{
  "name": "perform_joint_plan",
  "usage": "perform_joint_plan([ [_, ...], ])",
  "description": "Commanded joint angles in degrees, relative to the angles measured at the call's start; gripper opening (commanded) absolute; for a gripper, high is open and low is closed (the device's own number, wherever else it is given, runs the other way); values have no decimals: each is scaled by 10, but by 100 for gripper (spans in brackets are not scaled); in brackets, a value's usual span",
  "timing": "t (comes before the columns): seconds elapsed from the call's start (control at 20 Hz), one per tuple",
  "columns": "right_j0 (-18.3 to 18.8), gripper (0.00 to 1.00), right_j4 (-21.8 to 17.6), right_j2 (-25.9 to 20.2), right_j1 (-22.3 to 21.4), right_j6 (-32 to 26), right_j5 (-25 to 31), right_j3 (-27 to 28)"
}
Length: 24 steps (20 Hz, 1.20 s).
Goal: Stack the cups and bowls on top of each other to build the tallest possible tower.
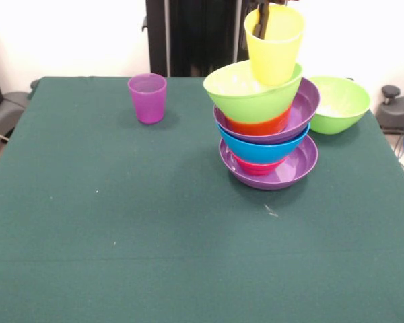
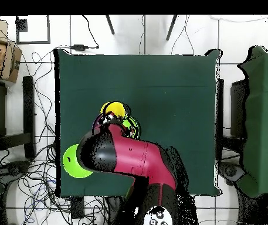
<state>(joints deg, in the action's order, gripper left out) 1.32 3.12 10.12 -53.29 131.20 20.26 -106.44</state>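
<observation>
Gripper (image 1: 261, 23) comes down from the top edge with its dark tip inside the yellow tapered plastic tumbler (image 1: 275, 46); I see one black finger against the cup's inner wall, apparently closed on the rim, and the cup hangs tilted over the pile. Its base rests in, or just above, the lime green glossy plastic bowl (image 1: 250, 92) that tops the tower (image 1: 266, 128); I cannot tell whether they touch. Below that bowl I read, in order, a small orange-red bowl (image 1: 257, 125), a wide purple bowl (image 1: 297, 111), a large blue bowl (image 1: 261, 151), a small red-pink bowl (image 1: 256, 166), and a second wide purple bowl (image 1: 283, 168) as base on the dark green table (image 1: 155, 235). The upper bowls sit tilted. A second lime green bowl (image 1: 339, 103) stands alone just beside the tower. The translucent purple tumbler (image 1: 147, 98) stands upright, well apart on the other side. From overhead, the red and black arm (image 2: 130, 157) covers most of the pile; the yellow cup shows beyond it.
</observation>
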Motion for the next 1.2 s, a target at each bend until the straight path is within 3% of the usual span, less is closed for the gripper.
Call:
perform_joint_plan([
  [0.05, -3, 0, -50, -38, 33, 8, -29, -12],
  [1.2, -4, 0, -50, -36, 32, 13, -41, -19],
])
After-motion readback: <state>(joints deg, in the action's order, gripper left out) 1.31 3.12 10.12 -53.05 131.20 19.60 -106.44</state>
